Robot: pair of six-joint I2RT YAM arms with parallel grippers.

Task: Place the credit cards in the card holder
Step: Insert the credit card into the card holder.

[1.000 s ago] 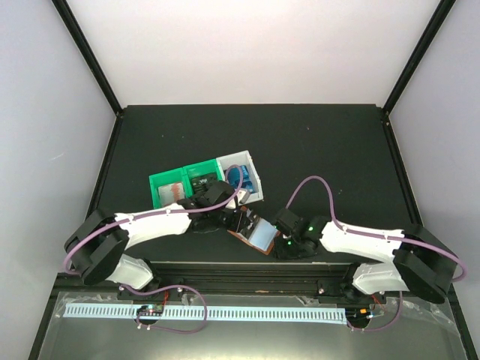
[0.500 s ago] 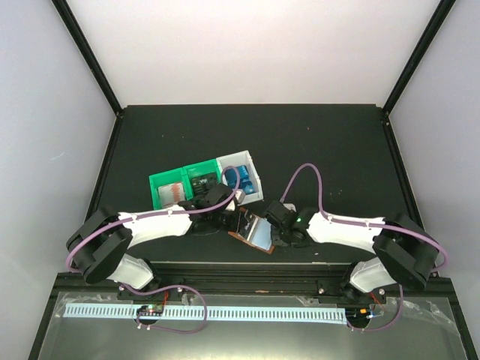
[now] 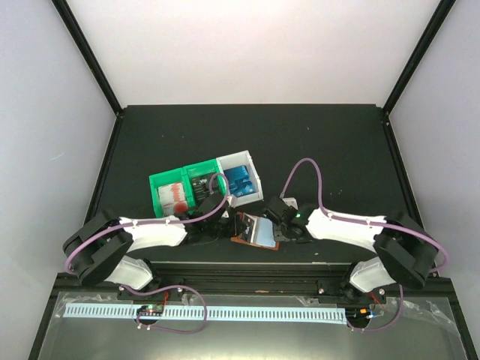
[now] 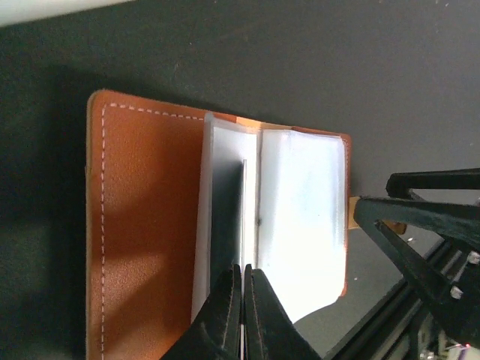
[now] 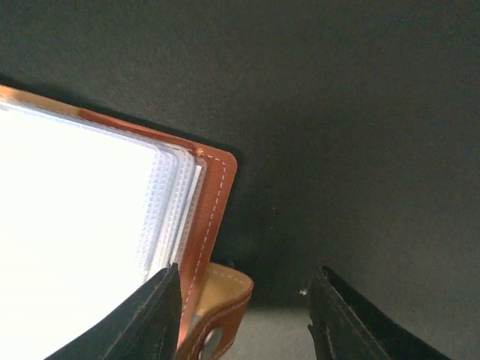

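Observation:
The card holder (image 3: 255,231) lies open near the table's front edge, brown leather (image 4: 142,240) with clear pockets (image 4: 300,217). My left gripper (image 3: 223,225) is at its left side, jaws shut (image 4: 242,281) on a thin dark credit card (image 4: 227,202) seen edge-on, which reaches into the pockets. My right gripper (image 3: 277,223) is open (image 5: 247,315) at the holder's right edge. Its left finger (image 5: 146,319) is against the pocket pages (image 5: 90,225), and the snap tab (image 5: 221,307) sits between the fingers. Blue cards (image 3: 241,181), a black card (image 3: 201,182) and red-and-white cards (image 3: 174,196) lie in bins.
Two green bins (image 3: 159,180) and a white bin (image 3: 247,159) stand joined just behind the left gripper. A black rail (image 3: 247,266) runs along the table's front edge, close to the holder. The right arm's finger frame shows in the left wrist view (image 4: 427,217).
My left gripper has drawn back from the bins toward the front edge, uncovering the blue cards. My right gripper has moved slightly left at the holder's right edge.

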